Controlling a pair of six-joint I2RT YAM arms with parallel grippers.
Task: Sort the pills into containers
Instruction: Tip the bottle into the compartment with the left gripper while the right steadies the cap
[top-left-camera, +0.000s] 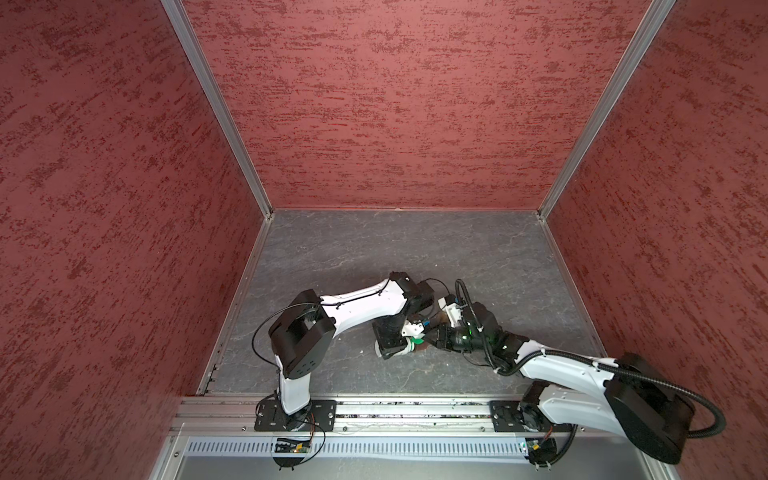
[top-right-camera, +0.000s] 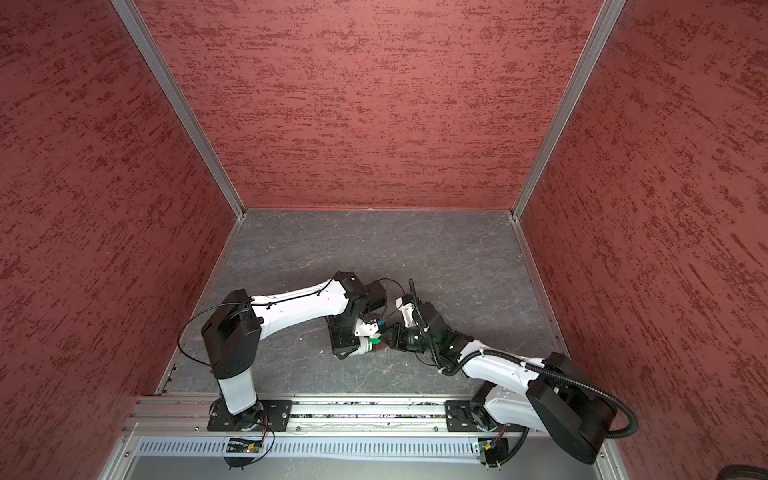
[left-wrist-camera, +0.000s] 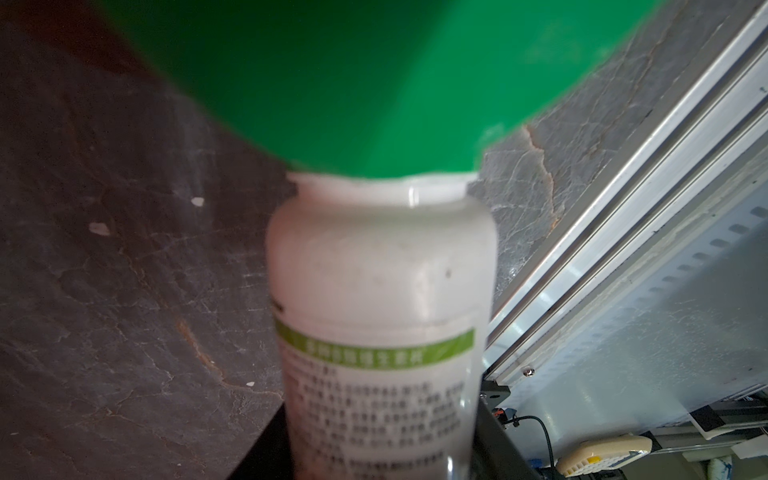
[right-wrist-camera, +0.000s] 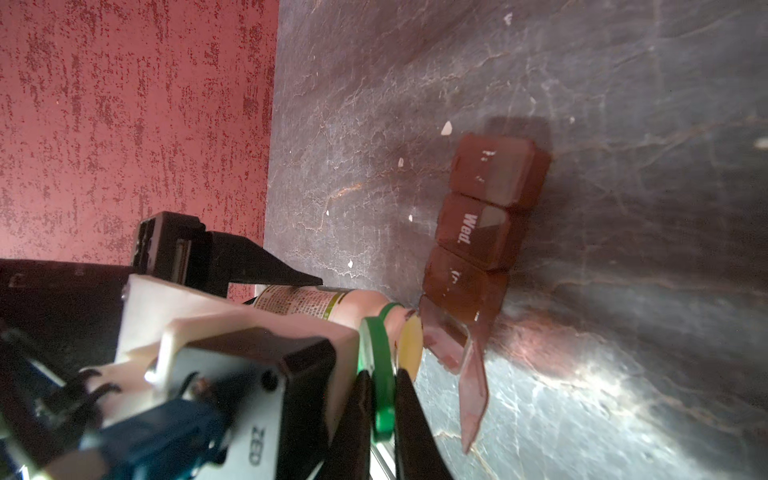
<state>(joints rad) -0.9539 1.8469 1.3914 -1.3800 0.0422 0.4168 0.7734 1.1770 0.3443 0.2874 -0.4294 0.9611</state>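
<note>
Judging by how things lie, the sorting stands near its start. The containers (right-wrist-camera: 478, 232) form one brown strip flat on the counter (right-wrist-camera: 582, 83). The right wrist view shows four of its cells: three with lids down, one of them marked "Wed.", and an end cell whose lid (right-wrist-camera: 473, 399) hangs open. Any further cells are out of view. No pills can be made out inside any cell.

Just beside that open end cell lies the mouth of the one white bottle (left-wrist-camera: 378, 270), held on its side in the clamped left gripper (top-left-camera: 392, 351). The right gripper (right-wrist-camera: 382, 374) pinches the one green cap (right-wrist-camera: 383, 399) edge-on, also just beside the open cell. Whether the cap is fully off the neck cannot be told.

One pale yellow disc (right-wrist-camera: 409, 343) sits between the cap and the open cell. It could be a liner, a seal or a pill.

Several pale flecks (right-wrist-camera: 446, 128) lie on the counter near the strip, too small to identify. Filling the cells appears to be what is left.
</note>
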